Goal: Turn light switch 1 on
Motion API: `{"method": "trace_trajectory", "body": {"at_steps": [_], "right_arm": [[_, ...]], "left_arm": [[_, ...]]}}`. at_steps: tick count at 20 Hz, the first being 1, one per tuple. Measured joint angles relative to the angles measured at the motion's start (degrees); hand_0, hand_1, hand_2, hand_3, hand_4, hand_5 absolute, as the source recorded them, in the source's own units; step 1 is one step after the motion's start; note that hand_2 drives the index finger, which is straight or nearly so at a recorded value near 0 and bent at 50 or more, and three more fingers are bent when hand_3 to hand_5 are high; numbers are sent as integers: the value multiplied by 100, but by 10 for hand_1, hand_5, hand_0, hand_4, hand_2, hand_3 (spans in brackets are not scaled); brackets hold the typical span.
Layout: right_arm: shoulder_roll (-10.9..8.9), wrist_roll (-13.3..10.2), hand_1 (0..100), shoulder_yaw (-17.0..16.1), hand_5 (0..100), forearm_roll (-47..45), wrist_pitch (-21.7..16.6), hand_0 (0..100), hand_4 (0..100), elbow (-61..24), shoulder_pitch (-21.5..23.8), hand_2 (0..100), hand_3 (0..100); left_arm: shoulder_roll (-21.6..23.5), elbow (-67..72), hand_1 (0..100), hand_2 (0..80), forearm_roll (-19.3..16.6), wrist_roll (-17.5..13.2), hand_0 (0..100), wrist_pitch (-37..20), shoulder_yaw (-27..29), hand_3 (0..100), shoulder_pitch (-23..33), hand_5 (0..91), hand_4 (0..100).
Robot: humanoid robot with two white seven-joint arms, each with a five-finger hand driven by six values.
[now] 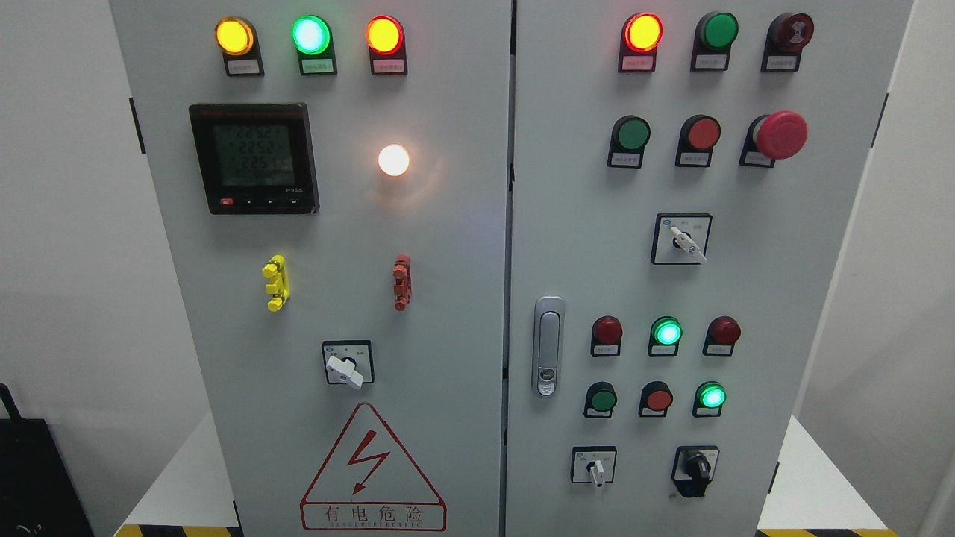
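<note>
White-handled switch (345, 369) sits below the meter (254, 158), just above the warning triangle (372, 470); probably stiff and clicky, best pinched across its lever. Neither hand shows, so the fingers' state is unknown.

White rotary switch (345, 368), lever lower-right

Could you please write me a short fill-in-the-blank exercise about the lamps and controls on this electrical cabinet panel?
1. In the top row of the grey left cabinet door, the round lit lamp between the two amber ones glows ____.
2. The black digital meter sits to the ____ of the glowing white round lamp.
3. The big red mushroom-shaped emergency button is on the ____ door.
4. The red triangular lightning warning sign is ____ the white-handled rotary switch.

Missing words: green; left; right; below
</note>
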Motion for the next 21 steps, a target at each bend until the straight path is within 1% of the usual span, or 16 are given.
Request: {"method": "trace_trajectory", "body": {"at_steps": [1,2,5,7,9,14,21], "right_arm": [[0,0,0,0,0,0,0,0,0,0,0,0,0],[1,0,0,0,0,0,0,0,0,0,0,0,0],[1,0,0,0,0,0,0,0,0,0,0,0,0],[1,0,0,0,0,0,0,0,0,0,0,0,0],[1,-1,0,0,0,0,0,0,0,0,0,0,0],[1,-2,0,0,0,0,0,0,0,0,0,0,0],[1,-3,0,0,0,0,0,0,0,0,0,0,0]], "left_arm": [[-3,136,74,0,-4,-5,216,175,-25,15,-6,0,20],[-21,277,61,0,-8,-24,221,348,-70,0,-20,0,1],[-65,606,38,0,-19,-31,225,788,-200,0,-91,0,0],[-102,785,9,0,-21,-32,223,997,-269,0,-156,0,0],[-134,927,0,0,-22,-32,223,1142,-327,0,-221,0,0],[-194,1198,0,0,-21,-54,228,1271,-436,0,-355,0,0],[-247,1418,0,0,-28,13,234,1288,-522,0,-503,0,0]]}}
